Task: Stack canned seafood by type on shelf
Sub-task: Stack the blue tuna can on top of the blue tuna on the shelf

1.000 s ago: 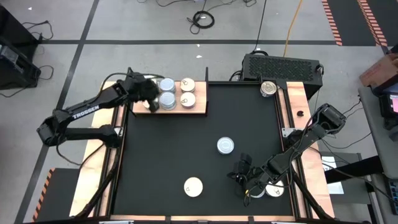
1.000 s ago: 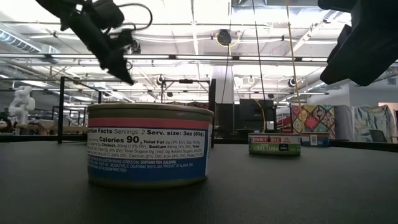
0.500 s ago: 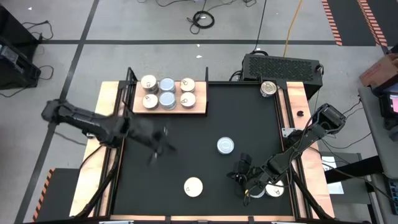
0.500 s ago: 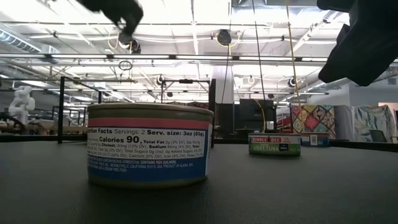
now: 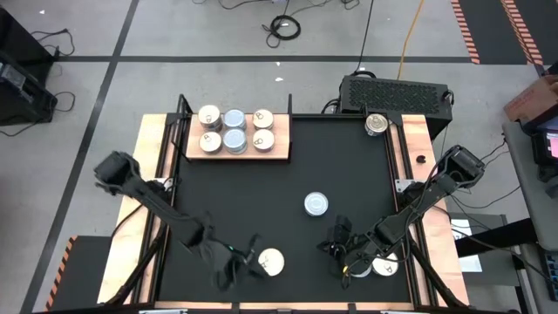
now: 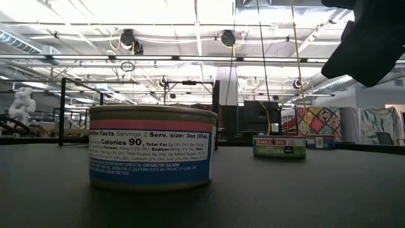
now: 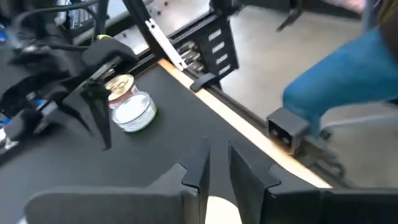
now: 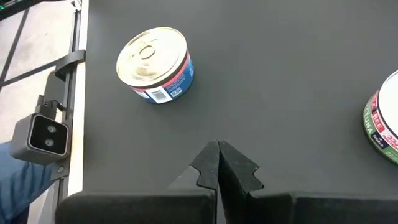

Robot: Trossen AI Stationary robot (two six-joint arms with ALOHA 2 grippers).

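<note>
Focus is shifting from the shelf (image 5: 281, 150) to the mat (image 5: 253, 196). The left gripper (image 5: 247, 262), up at the stacked cans (image 5: 234, 138) a moment ago, is now hovering just beside the cream can (image 5: 271, 262) near the front edge, fingers slightly apart and empty (the next pick, I judge). The right gripper (image 8: 217, 146) is waiting at the front right, clenched on nothing.

"Calories 90" on near can (image 6: 152, 149); "LIGHT TUNA" on far can (image 6: 279, 147)
</note>
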